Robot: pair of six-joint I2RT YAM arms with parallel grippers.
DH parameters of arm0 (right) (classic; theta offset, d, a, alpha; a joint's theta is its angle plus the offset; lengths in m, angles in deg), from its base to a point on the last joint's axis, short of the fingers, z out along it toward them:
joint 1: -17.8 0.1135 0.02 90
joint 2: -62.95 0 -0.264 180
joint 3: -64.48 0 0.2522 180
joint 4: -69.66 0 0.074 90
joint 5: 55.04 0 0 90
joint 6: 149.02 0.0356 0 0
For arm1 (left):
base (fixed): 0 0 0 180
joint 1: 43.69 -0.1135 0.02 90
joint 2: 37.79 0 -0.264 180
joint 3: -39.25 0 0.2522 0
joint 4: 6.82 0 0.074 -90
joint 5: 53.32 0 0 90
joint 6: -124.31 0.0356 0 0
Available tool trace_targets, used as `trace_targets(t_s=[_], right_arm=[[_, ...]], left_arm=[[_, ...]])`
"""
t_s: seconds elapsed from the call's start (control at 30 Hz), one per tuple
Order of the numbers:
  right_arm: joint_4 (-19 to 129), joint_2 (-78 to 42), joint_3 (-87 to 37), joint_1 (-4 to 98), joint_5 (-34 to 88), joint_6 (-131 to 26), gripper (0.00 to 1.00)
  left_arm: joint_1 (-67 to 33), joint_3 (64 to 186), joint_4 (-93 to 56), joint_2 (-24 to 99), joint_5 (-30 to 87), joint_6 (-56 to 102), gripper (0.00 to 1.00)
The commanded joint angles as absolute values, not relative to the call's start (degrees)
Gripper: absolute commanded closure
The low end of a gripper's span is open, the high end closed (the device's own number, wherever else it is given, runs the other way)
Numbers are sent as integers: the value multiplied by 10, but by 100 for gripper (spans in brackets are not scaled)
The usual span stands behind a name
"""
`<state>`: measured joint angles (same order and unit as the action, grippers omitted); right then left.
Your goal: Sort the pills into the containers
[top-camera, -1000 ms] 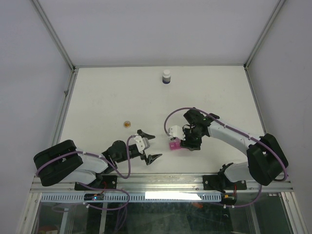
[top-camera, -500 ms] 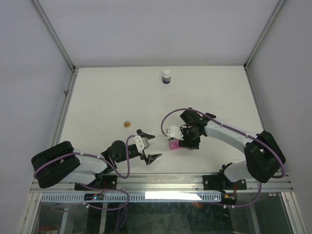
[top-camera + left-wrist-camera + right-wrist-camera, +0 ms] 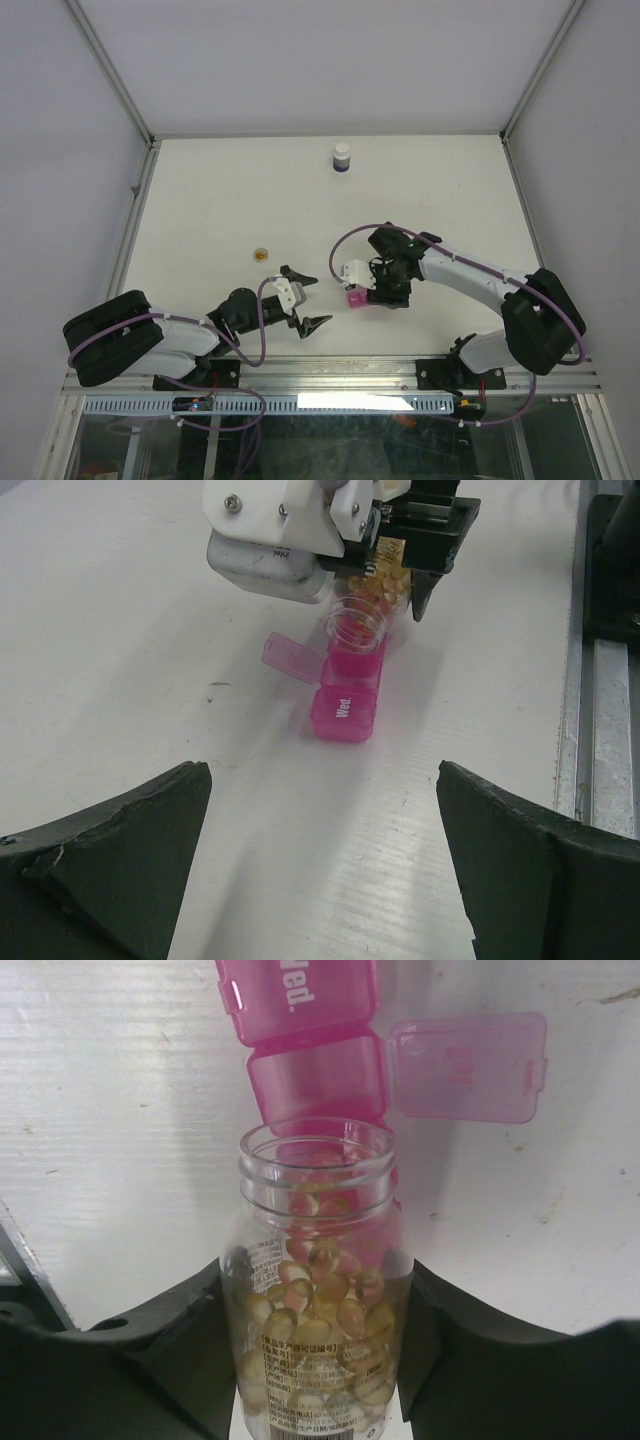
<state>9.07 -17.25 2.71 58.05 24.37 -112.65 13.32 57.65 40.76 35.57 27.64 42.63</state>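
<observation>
One pink organiser (image 3: 355, 297) on the table (image 3: 200, 200), with a pill bottle (image 3: 315, 1175) tipped over it.

From the left: one small orange cap (image 3: 261, 254) lying alone; one left gripper (image 3: 322, 300) spread wide, holding nothing, near the organiser; far back, one dark white-capped bottle (image 3: 342, 157); on the organiser, two compartments in sight, "Wed." shut, the next with its lid (image 3: 465, 1065) flipped open; one right gripper (image 3: 318, 1340) clamped on the single clear bottle, mouth at the open compartment, pills (image 3: 335, 1305) massed inside, too many to count.
</observation>
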Motion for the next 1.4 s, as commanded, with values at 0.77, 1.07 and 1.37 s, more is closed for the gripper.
trace_targets(t_s=[0.77, 1.07, 1.37], right_arm=[[48, -172, -12, 600, 286, -1104, 100], [42, -188, -25, 607, 295, -1104, 100], [38, -198, -30, 608, 312, -1100, 100]], left_arm=[[137, 561, 430, 337, 274, 421, 1], [137, 557, 431, 331, 275, 420, 1], [137, 557, 431, 331, 275, 421, 1]])
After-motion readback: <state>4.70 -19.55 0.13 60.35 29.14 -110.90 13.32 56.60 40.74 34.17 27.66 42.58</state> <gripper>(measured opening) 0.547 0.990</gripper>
